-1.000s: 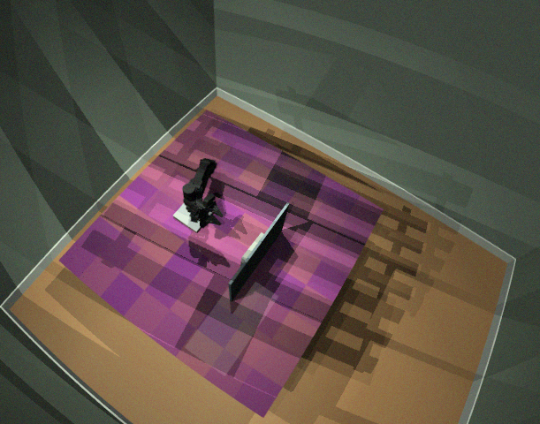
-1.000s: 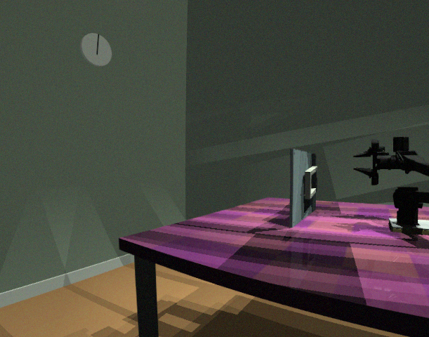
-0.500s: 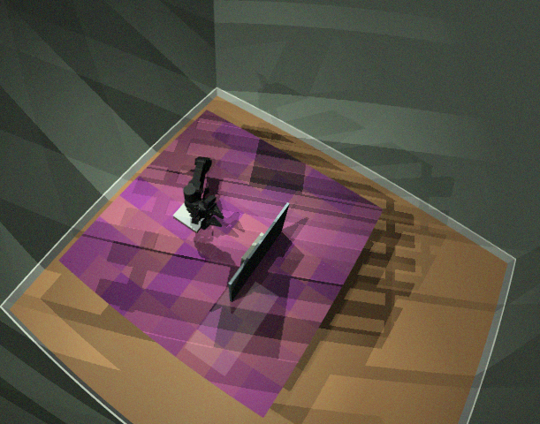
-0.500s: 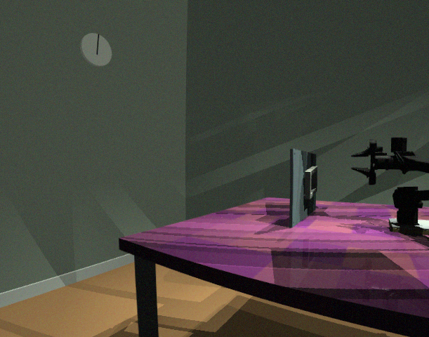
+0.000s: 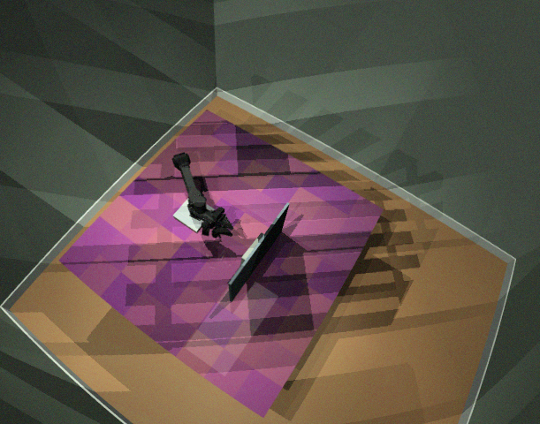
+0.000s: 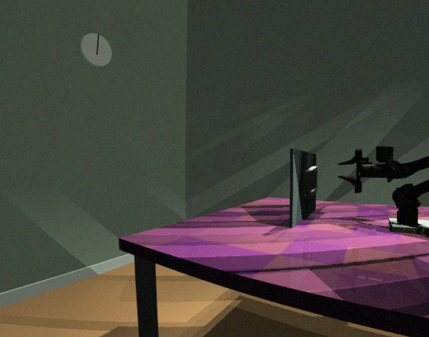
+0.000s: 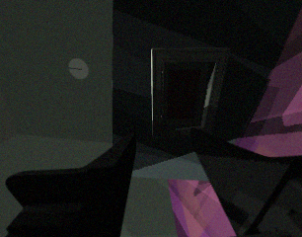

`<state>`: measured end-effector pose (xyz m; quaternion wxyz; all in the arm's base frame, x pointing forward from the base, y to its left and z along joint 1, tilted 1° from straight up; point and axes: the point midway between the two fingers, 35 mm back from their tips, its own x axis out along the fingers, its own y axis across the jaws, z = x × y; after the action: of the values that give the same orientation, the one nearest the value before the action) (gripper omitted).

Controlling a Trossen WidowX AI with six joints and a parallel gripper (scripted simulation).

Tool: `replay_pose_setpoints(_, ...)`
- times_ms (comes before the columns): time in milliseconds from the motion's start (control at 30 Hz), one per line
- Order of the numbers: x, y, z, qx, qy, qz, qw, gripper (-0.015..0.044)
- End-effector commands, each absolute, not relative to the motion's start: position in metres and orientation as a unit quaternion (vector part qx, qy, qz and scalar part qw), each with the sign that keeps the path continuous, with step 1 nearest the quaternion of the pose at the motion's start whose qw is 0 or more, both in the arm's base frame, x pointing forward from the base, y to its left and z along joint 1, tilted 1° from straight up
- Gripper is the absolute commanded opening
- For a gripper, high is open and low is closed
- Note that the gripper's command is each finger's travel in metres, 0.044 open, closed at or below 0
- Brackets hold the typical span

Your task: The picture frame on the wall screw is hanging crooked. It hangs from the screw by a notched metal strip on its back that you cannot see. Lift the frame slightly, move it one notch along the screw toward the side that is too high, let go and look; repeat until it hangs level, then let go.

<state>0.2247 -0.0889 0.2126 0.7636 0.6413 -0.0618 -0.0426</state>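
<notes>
The picture frame [image 5: 252, 251] [image 6: 312, 179] [image 7: 190, 55] hangs on the near face of the upright panel [image 5: 238, 280] [image 6: 295, 188] [image 7: 132, 99]. It has a wide border around a dark reddish centre. In the wrist view, which is turned on its side, the frame's left edge runs about parallel to the panel's edge. From the exterior view it is too edge-on to judge its tilt well. The screw and the notched strip are hidden. My gripper [image 5: 231, 230] [image 6: 338, 170] [image 7: 163, 133] is open and empty, standing back from the frame with a clear gap.
The panel stands upright on the pink and purple table [image 5: 256, 394] [image 6: 192, 250]. The arm's white base plate [image 5: 184, 215] [image 6: 426, 222] sits on the table. A round clock [image 6: 95, 48] [image 7: 78, 68] hangs on the room wall behind the panel. Striped shadows cross the scene.
</notes>
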Motion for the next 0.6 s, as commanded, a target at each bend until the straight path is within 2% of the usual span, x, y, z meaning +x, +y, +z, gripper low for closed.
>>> replay_pose_setpoints(0, 0.229, -0.092, 0.209, 0.647, -0.062, -0.047, 0.759, 0.0260)
replay_pose_setpoints(333, 0.232, -0.093, 0.210, 0.647, -0.062, -0.047, 0.759, 0.0260)
replay_pose_setpoints(567, 0.265, -0.101, 0.217, 0.647, -0.063, -0.046, 0.759, 0.0260)
